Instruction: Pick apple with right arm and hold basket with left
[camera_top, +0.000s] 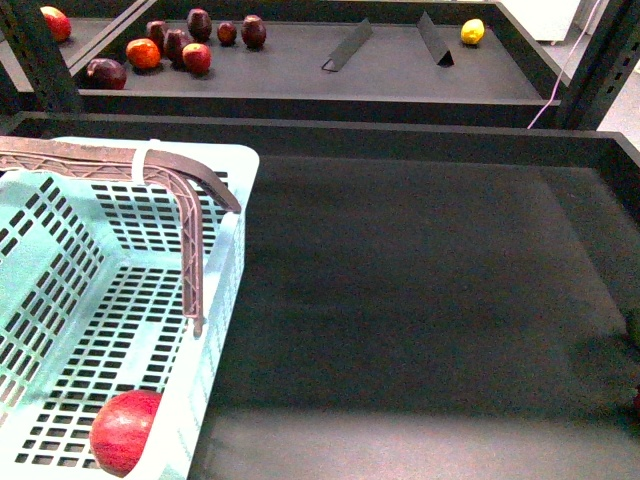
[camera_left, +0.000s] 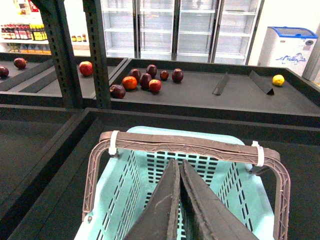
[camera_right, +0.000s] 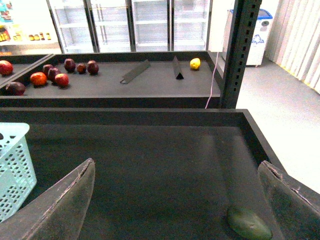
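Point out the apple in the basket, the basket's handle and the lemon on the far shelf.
apple (camera_top: 126, 431), front view, middle of its red skin.
basket handle (camera_left: 190, 145), left wrist view, top bar.
lemon (camera_top: 472, 31), front view, middle of the fruit.

No readable text, labels, or signs

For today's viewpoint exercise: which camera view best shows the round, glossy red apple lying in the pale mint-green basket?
The front view: the round, glossy red apple lies on the floor of the pale mint-green slotted plastic basket, by its near corner. The left wrist view shows the basket but no apple; the right wrist view shows only a basket corner.
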